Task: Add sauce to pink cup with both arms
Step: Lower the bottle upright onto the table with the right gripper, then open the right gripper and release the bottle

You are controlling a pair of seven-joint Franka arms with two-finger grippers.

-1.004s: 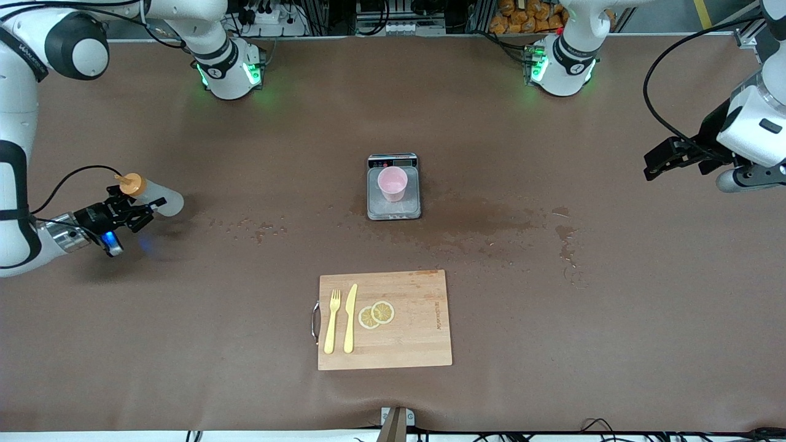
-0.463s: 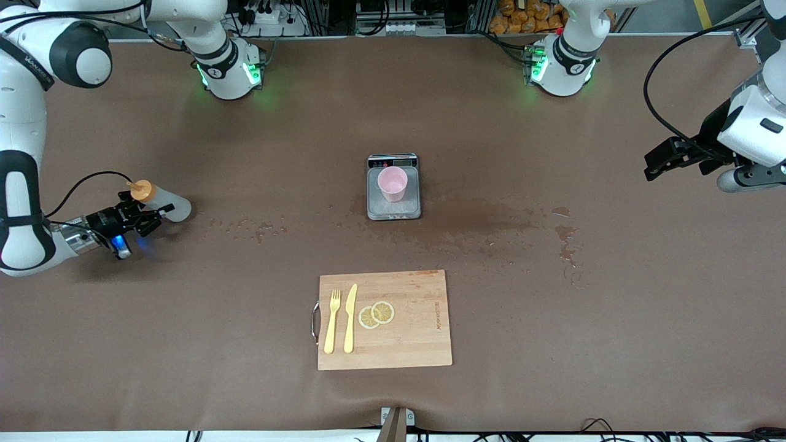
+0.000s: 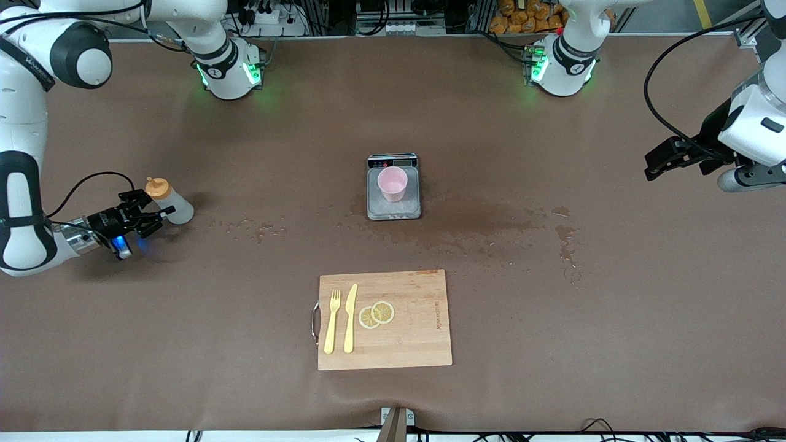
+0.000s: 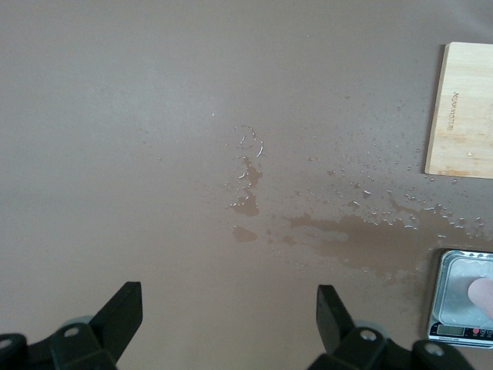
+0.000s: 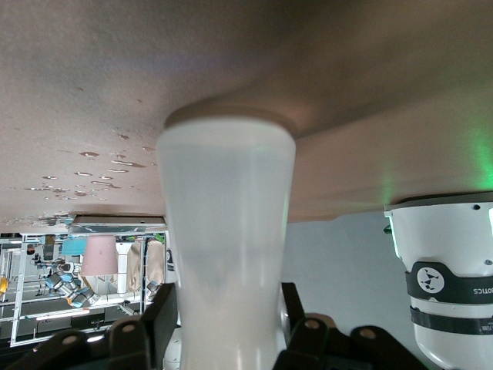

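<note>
Right gripper at the sauce bottle, left arm parked.

Front view: sauce bottle (image 3: 169, 200) stands upright on the table (image 3: 552, 344) toward the right arm's end; right gripper (image 3: 149, 216) reaches in low and level, fingers either side of its body. Pink cup (image 3: 392, 183) sits on the scale (image 3: 393, 209) mid-table, well apart. Left gripper (image 3: 658, 161) waits raised at its own end.
Left wrist view: jaws wide apart, nothing between, wet patch (image 4: 347, 231) below.
Right wrist view: bottle between fingers (image 5: 158, 327); clamped or only close, cannot tell.
</note>
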